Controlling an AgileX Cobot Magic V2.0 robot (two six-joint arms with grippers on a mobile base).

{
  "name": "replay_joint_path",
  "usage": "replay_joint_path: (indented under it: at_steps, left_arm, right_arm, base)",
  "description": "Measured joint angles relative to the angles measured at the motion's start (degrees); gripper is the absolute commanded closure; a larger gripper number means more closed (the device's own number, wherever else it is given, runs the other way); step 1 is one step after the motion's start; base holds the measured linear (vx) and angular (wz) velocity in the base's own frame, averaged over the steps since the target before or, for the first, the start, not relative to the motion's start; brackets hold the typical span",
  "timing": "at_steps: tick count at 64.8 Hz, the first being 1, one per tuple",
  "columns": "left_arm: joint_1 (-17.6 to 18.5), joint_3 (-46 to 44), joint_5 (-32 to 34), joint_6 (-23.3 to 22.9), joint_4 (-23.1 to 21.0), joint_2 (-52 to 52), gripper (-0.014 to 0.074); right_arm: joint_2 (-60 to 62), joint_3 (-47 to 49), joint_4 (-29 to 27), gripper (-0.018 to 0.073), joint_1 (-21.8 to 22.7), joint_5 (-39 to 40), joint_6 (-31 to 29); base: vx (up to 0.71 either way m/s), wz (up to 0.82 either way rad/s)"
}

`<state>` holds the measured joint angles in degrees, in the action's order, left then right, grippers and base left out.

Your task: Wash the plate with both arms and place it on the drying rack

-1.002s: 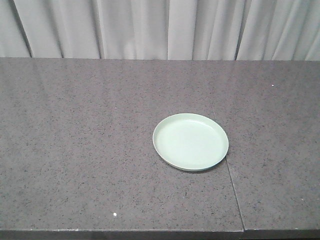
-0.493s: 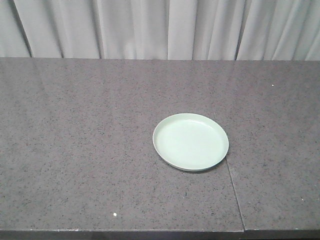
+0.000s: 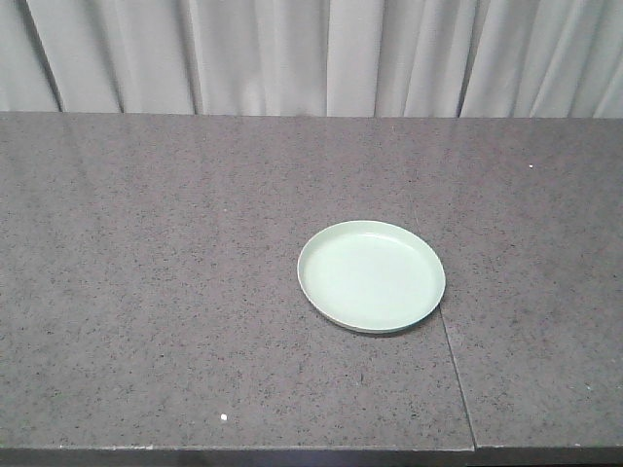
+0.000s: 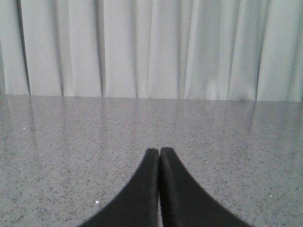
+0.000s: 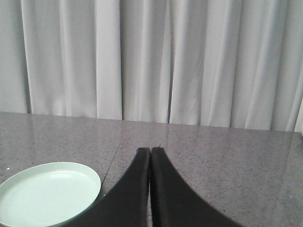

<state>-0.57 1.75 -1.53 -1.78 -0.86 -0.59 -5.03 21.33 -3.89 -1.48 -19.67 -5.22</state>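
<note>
A pale mint-green plate (image 3: 371,275) lies flat on the grey speckled counter (image 3: 175,272), right of centre in the front view, beside a seam in the stone. In the right wrist view the plate (image 5: 47,194) sits low on the left, and my right gripper (image 5: 150,150) is shut with nothing in it, just right of the plate's rim. My left gripper (image 4: 159,150) is shut and empty above bare counter (image 4: 71,142); no plate shows in its view. Neither arm appears in the front view. The drying rack is out of view.
A seam (image 3: 453,360) runs through the counter from the plate's right edge to the front edge. White pleated curtains (image 3: 311,53) hang along the back of the counter. A small white speck (image 3: 224,417) lies near the front edge.
</note>
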Motion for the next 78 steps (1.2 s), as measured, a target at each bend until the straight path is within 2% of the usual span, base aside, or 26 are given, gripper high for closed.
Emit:
replay_joint_path:
  at_steps: [13,19,31,39,45,54,63,78]
  left_arm:
    - [0.0,0.0,0.0,0.0,0.0,0.0,0.0603]
    - [0.0,0.0,0.0,0.0,0.0,0.0,0.0603]
    - [0.0,0.0,0.0,0.0,0.0,0.0,0.0603]
    - [0.0,0.0,0.0,0.0,0.0,0.0,0.0603]
    - [0.0,0.0,0.0,0.0,0.0,0.0,0.0603]
    - [0.0,0.0,0.0,0.0,0.0,0.0,0.0603]
    - [0.0,0.0,0.0,0.0,0.0,0.0,0.0603]
    - [0.0,0.0,0.0,0.0,0.0,0.0,0.0603]
  right_arm:
    - [-8.9,11.2,-3.5,0.0554,0.0,-8.4,-0.7]
    - [-13.6,15.2,-5.8,0.0519,0.0,-12.6,-3.3]
    - [-23.5,21.7,-11.0,0.0333,0.0,-19.4,-9.9]
    - [-30.6,25.5,-12.4,0.0202,0.0,-23.2,-12.6]
    - [-35.5,28.2,-12.7,0.0159,0.0,-26.4,-13.8]
    - [-42.6,31.7,-13.0,0.0156,-0.3,-29.9,-15.7]
    - [-49.6,34.9,-11.9,0.0156,-4.2,-31.8,-16.5]
    - [-60.2,41.5,-6.1,0.0156,-10.1,-34.2,-11.5]
  base:
    - [0.00,0.00]
    - [0.00,0.00]
    - [0.00,0.00]
    - [0.00,0.00]
    - [0.00,0.00]
    - [0.00,0.00]
    - [0.00,0.00]
    - [0.00,0.00]
